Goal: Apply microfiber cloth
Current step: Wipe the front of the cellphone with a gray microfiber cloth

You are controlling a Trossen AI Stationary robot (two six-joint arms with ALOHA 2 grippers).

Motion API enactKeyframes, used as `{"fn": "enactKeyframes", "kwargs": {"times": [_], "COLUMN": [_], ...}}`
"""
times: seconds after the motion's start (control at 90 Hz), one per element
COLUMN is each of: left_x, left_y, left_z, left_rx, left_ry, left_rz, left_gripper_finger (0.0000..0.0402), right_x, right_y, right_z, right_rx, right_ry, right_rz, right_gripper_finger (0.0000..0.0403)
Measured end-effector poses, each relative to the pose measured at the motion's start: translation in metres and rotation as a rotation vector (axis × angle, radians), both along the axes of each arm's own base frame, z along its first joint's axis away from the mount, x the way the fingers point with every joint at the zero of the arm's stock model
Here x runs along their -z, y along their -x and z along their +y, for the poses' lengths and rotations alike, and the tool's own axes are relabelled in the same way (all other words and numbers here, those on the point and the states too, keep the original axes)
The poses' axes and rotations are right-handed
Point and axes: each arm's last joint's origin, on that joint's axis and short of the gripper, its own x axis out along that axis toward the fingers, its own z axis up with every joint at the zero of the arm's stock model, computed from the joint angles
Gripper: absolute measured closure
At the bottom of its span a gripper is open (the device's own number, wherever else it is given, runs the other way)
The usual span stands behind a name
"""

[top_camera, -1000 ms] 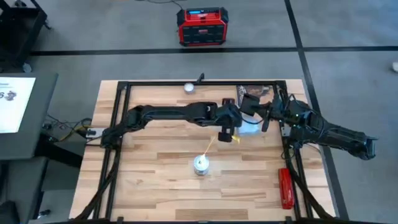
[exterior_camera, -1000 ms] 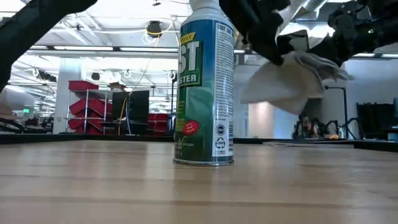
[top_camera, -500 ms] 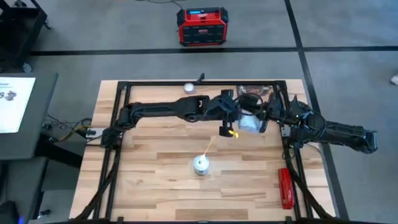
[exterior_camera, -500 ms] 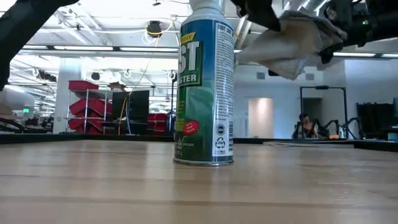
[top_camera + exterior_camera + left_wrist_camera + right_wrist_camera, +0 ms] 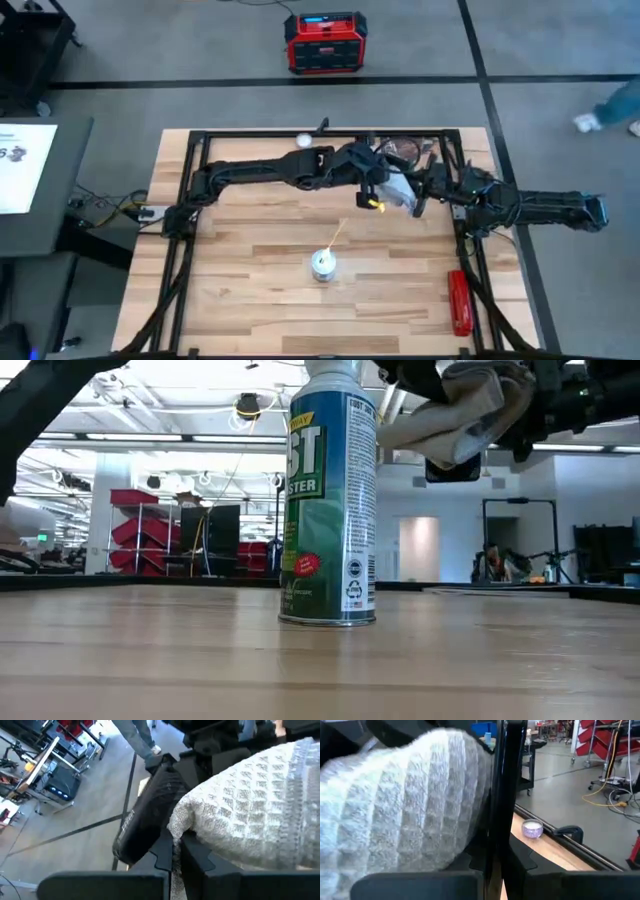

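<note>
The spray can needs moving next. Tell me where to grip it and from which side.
Grip the duster can around its mid-body, fingers level: it stands upright, a plain cylinder. Come from the table's near edge; its thin straw angles toward the far right. The left gripper holds the microfiber cloth and the right gripper a dark object.

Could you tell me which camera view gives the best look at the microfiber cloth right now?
The left wrist view: the microfiber cloth fills much of its right half, waffle weave plain. The right wrist view shows it as close but crossed by a dark bar. The low view shows it bunched, above the table. The high view shows a pale patch between both grippers.
</note>
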Motion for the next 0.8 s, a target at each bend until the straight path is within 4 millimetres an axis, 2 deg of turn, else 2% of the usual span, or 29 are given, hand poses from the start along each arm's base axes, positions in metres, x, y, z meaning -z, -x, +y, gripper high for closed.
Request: {"fn": "enactKeyframes", "kwargs": {"times": [0.211, 0.333, 0.511, 0.8], "left_x": [-0.001, 0.007, 0.030, 0.046], "left_y": [0.001, -0.004, -0.017, -0.023], "left_z": [-0.001, -0.003, -0.008, -0.013], "left_rx": [-0.007, -0.008, -0.004, -0.027], "left_ry": [0.070, 0.105, 0.139, 0.174], "left_rz": [-0.024, -0.022, -0.010, -0.037], "left_gripper_finger": [0.0401, 0.0401, 0.0401, 0.0401], "right_x": [-0.002, -0.003, -0.001, 0.001], "right_y": [-0.001, -0.001, -0.001, -0.001], "right_z": [0.000, 0.000, 0.000, 0.000], "right_rx": [-0.001, -0.004, -0.009, -0.006], "right_ry": [0.017, 0.028, 0.035, 0.048], "right_rz": [-0.015, -0.027, -0.011, 0.010], "right_gripper_finger": [0.0389, 0.0389, 0.0389, 0.0389]}}
